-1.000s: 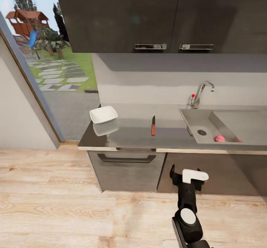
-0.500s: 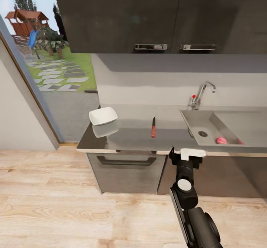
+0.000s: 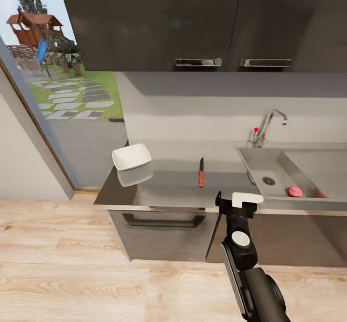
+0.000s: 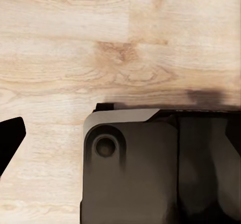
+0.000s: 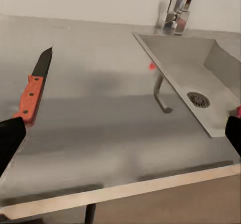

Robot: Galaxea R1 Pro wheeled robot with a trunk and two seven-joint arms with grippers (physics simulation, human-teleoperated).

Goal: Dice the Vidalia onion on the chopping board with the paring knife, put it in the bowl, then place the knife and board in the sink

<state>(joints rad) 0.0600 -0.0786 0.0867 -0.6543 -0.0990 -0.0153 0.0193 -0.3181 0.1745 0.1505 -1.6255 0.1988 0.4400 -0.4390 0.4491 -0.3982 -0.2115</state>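
The Vidalia onion [image 3: 295,191], a small pink ball, lies in the sink [image 3: 260,164] near its front right. On the countertop [image 3: 168,187] the paring knife [image 3: 201,172] lies with its red-orange handle towards me, left of the sink. The white bowl [image 3: 131,156] stands at the countertop's left end. My right gripper [image 3: 237,201] hangs open at the counter's front edge, between knife and sink; in its wrist view [image 5: 120,138] the knife [image 5: 34,88] lies ahead beside one fingertip. My left gripper [image 4: 120,133] points at the floor, open. The chopping board is out of view.
A chrome tap [image 3: 268,125] with a red knob stands behind the sink. Dark wall cabinets [image 3: 193,18] hang over the counter, and a drawer front with a handle [image 3: 161,221] sits below it. A glass door [image 3: 58,95] is to the left. Wooden floor [image 3: 62,264] lies in front.
My right arm has risen and reached forward, from low in front of the cabinet up to the counter's front edge. The whole view has drifted slightly as the robot closed in.
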